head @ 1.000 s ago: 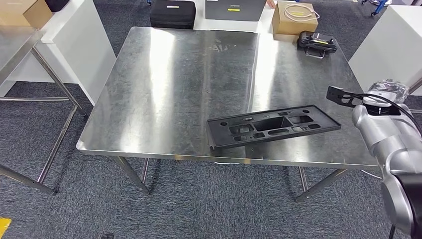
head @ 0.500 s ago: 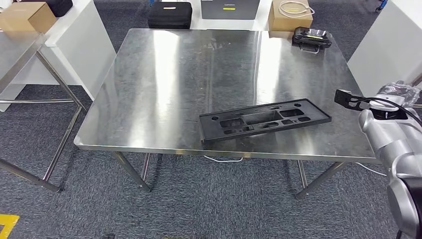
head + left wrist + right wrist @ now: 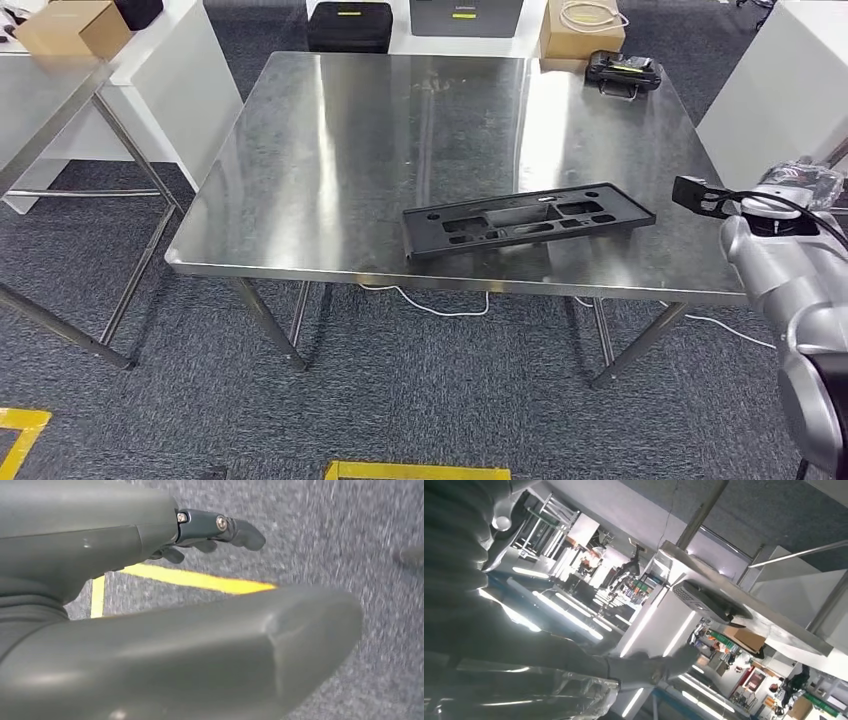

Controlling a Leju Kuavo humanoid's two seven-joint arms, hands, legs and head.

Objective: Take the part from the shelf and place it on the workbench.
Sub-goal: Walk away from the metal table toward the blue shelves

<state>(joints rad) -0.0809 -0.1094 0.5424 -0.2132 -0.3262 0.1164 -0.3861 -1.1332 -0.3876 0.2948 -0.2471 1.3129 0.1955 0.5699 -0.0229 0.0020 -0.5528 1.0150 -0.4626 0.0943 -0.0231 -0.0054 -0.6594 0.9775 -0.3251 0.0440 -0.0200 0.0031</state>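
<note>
The black plastic part [image 3: 528,220], long and flat with several cut-outs, lies on the steel workbench [image 3: 380,140] near its front edge, right of centre. Nothing touches it. My right arm [image 3: 790,270] is raised beside the bench's right front corner, apart from the part. In the right wrist view, my right hand [image 3: 574,655] is blurred against the room, thumb stretched out, with nothing in it. My left hand [image 3: 150,605] hangs over grey carpet with its dark fingers [image 3: 220,527] stretched out and apart, holding nothing.
A black tool case [image 3: 623,72] sits at the bench's far right corner. Behind the bench are a cardboard box [image 3: 583,25] and a black case [image 3: 348,25]. A second steel table [image 3: 40,100] stands left, a white cabinet [image 3: 780,80] right. Yellow tape [image 3: 415,470] marks the floor.
The whole picture has shifted: the camera has drawn back from the bench, and yellow floor tape has come into view. The part lies still on the bench.
</note>
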